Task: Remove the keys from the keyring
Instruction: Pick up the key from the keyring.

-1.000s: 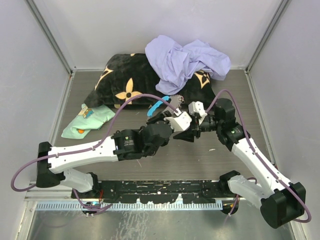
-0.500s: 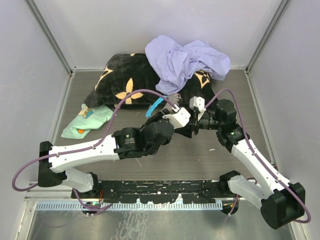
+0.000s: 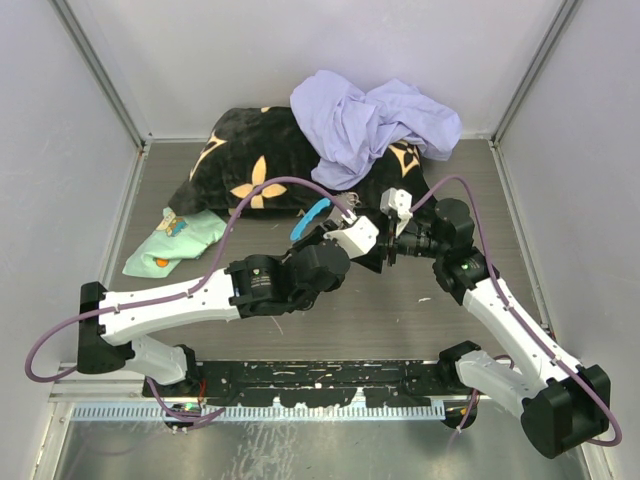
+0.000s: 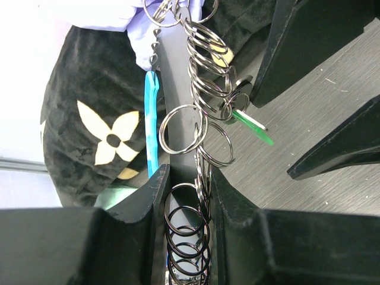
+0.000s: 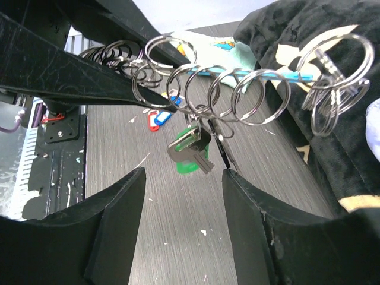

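Top view: the left arm reaches from the lower left up to frame centre, with the left gripper (image 4: 187, 178) clamped on the keyring (image 4: 209, 83), whose chain of rings runs toward the top of the wrist view. The right gripper (image 5: 183, 172) points in from the right side, fingers apart and holding nothing. A key (image 5: 189, 145) with a green tag dangles just ahead of them. The black pillow (image 3: 250, 165) sits close behind both, and there's bare table (image 3: 400, 310) below centre
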Robot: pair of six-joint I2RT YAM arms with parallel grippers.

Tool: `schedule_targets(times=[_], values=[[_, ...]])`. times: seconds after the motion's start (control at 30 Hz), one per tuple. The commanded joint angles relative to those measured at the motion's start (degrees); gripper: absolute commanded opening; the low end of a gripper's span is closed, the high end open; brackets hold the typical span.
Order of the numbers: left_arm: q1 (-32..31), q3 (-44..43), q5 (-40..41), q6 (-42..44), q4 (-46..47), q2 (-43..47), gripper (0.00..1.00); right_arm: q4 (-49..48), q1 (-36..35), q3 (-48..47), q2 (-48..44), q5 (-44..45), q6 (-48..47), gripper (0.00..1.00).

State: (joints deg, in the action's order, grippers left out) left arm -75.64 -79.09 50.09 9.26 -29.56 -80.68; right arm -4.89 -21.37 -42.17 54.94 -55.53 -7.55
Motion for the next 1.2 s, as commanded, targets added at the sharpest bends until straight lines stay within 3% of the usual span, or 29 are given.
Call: schedule_targets(times=[0.0, 0.23, 0.77, 1.17], values=[[0.2, -3.2, -0.3, -2.7, 1.7, 0.6, 0.00, -5.6, 0.1, 0.6, -1.3, 0.4, 2.5, 0.61], [0.2, -3.6, -1.4, -4.7, 1.1, 0.3, 0.00, -12.5, 0.1, 3.2, -1.1, 0.2, 7.7, 0.58], [0.2, -4.1, -2.2, -8.0, 0.3, -0.7, 0.00, -17.6, 0.4, 4.9, -1.2, 2.1, 12.1, 0.54], [0.3, -5.0, -3.5, -10.2, -0.6, -0.8, 0.00, -17.8, 0.4, 5.3, -1.3, 2.8, 11.8, 0.39]])
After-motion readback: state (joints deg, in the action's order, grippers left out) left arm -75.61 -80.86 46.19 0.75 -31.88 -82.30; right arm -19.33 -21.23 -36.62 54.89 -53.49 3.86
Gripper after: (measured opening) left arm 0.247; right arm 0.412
